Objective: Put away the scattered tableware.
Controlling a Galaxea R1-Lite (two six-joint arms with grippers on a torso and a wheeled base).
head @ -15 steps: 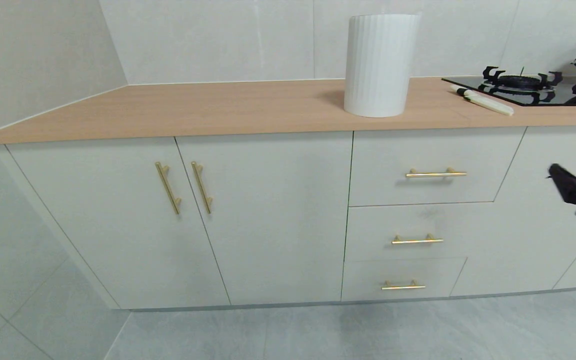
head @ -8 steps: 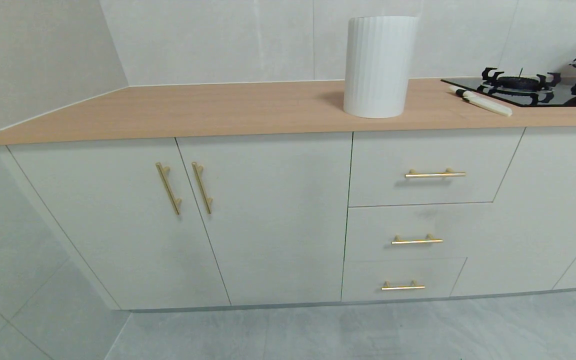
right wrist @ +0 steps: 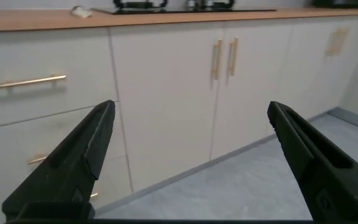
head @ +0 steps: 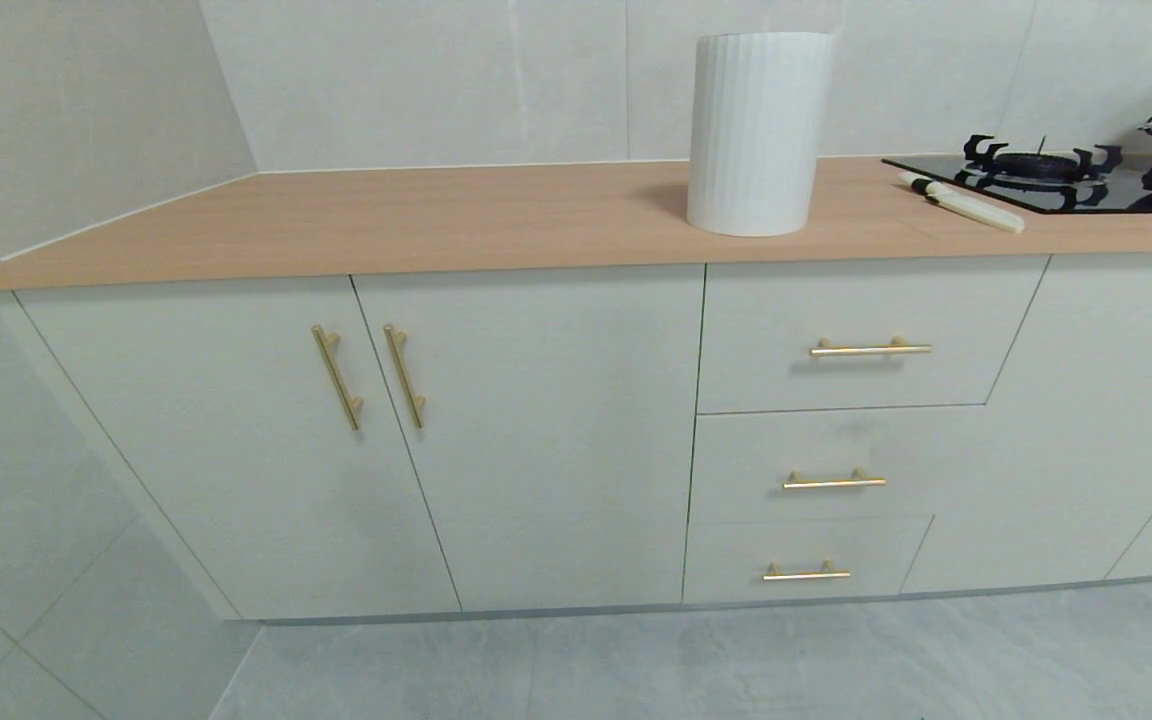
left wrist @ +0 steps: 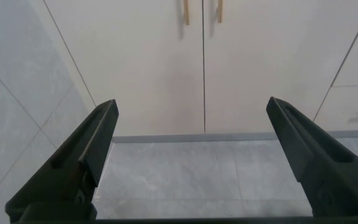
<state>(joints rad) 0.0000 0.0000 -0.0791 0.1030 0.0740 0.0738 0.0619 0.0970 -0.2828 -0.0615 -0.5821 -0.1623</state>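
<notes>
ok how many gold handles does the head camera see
5: left door handle, right door handle; top drawer handle, middle drawer handle, bottom drawer handle stacked right of them. Others may be hidden.

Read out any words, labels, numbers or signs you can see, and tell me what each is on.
There is no readable text.
The white ribbed container, wooden counter, cabinet doors and drawers carry no print.
The pale utensil beside the stove has a dark band but no legible lettering.

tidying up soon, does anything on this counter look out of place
A pale long utensil lies loose on the countertop along the edge of the stove, not put away. The white ribbed container stands upright, and the cabinet doors and drawers look shut.
</notes>
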